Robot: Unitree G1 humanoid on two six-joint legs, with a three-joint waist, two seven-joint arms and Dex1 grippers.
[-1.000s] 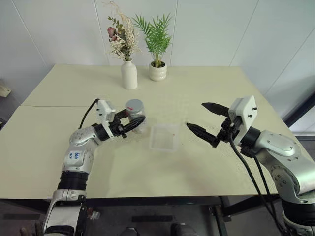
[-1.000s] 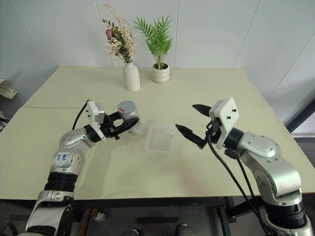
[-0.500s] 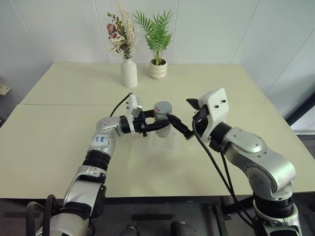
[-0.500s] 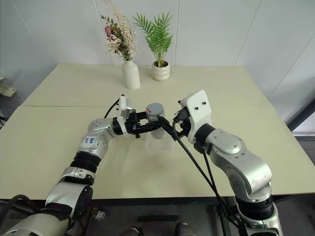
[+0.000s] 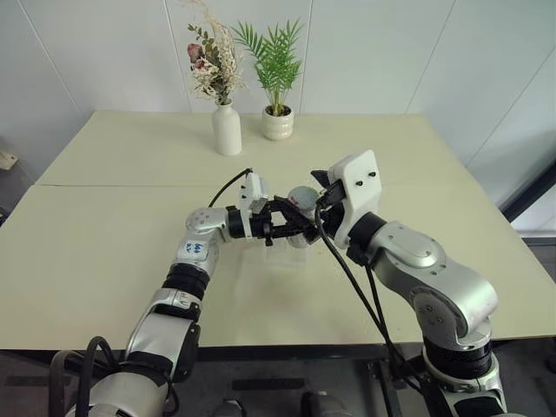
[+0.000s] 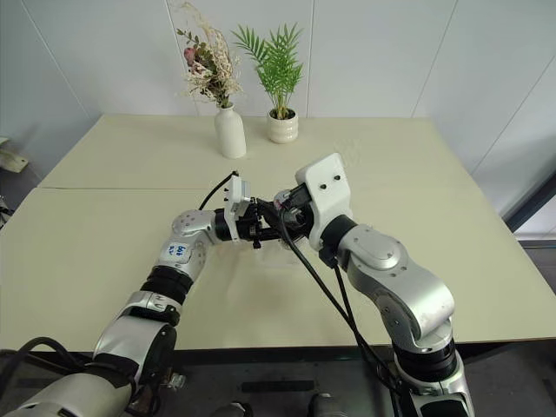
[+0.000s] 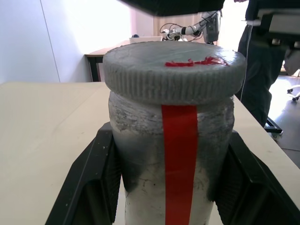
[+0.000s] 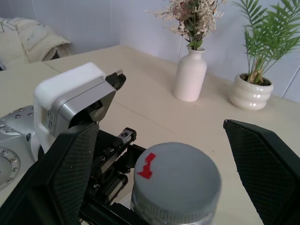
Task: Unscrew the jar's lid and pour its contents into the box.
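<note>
The silvery-grey jar [image 5: 301, 211] with a red stripe is held upright above the middle of the table, and my left gripper [image 7: 169, 135] is shut on its body just under the lid. The grey ribbed lid [image 8: 177, 180] is on the jar and has a red mark on top. My right gripper [image 8: 159, 125] is open. One of its black fingers [image 8: 70, 173] stands on each side of the lid, clear of it. A pale edge of the clear box [image 5: 285, 252] shows on the table below the left gripper. The contents are hidden inside the jar.
A white vase with dried flowers [image 5: 227, 129] and a white ribbed plant pot [image 5: 278, 124] stand at the back of the cream table [image 5: 104, 226]. A person in dark clothes [image 7: 262, 70] stands beyond the table in the left wrist view.
My left gripper has carried the jar to the right, over the box. My right gripper has swung left, still open, and now straddles the lid.
</note>
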